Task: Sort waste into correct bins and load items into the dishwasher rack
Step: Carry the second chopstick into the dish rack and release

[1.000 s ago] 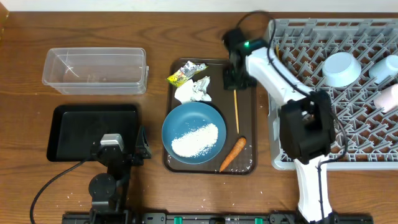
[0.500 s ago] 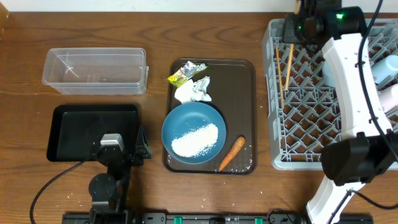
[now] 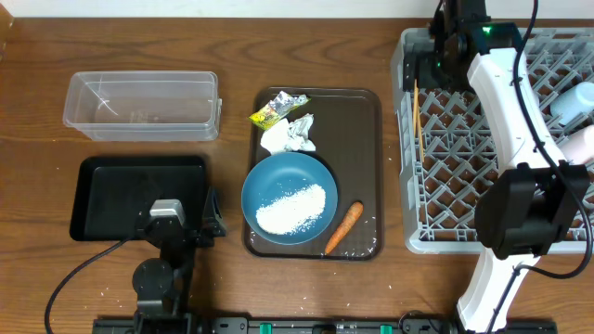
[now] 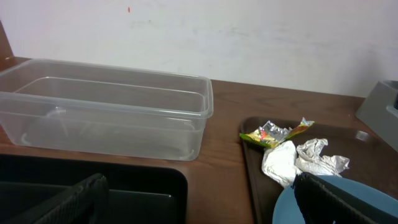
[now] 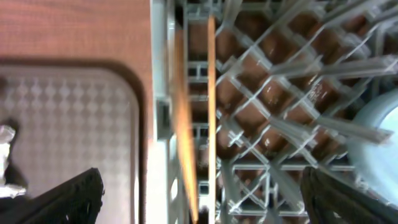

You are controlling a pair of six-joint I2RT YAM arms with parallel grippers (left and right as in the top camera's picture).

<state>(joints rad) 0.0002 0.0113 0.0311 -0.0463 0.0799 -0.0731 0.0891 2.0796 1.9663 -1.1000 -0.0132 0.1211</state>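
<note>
My right gripper (image 3: 434,67) (image 5: 205,208) hangs open over the far left corner of the grey dishwasher rack (image 3: 483,199) (image 5: 261,74). The wooden chopsticks (image 3: 417,121) (image 5: 211,93) lie loose along the rack's left wall, one blurred, free of the fingers. A white cup (image 3: 577,100) sits in the rack, and the light-blue bowl (image 5: 376,146) shows only at the right wrist view's edge. On the brown tray (image 3: 357,130) are the blue plate (image 3: 278,181) with rice (image 3: 290,210), a carrot (image 3: 343,228), a tissue (image 3: 290,135) and a wrapper (image 3: 276,110). My left gripper (image 3: 200,219) (image 4: 199,208) rests open by the black tray (image 3: 121,186).
The clear tub (image 3: 141,104) (image 4: 106,115) stands empty at the far left, behind the black tray (image 4: 137,193). In the left wrist view the wrapper (image 4: 273,132) and tissue (image 4: 301,158) lie past the plate's rim (image 4: 286,208). My right arm crosses the rack's middle.
My right gripper carried the second chopstick from the brown tray to the rack's left side and opened; both now lie in the rack. The left arm has not moved.
</note>
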